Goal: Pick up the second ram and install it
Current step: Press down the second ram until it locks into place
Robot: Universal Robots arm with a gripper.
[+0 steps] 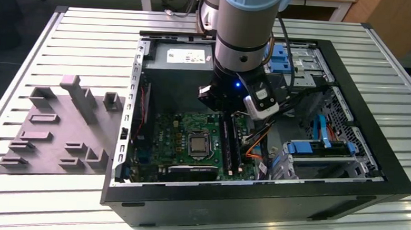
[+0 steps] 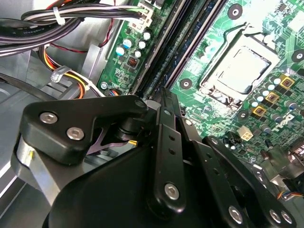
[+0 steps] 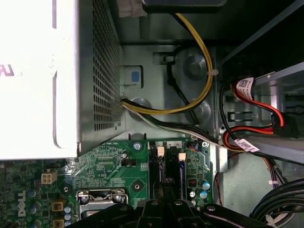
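Gripper [image 2: 162, 102] low over motherboard [image 1: 190, 140] RAM slots [image 3: 168, 166], fingers closed, empty; white sticker [image 1: 185, 56] on power supply, print unreadable.

Even room light outside, dim inside the case [image 1: 371, 181]; the power supply [image 3: 38, 76] glares white.

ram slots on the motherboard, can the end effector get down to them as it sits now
Probably yes. The end effector hangs inside the open case directly over the ram slots, with the cables off to the side.
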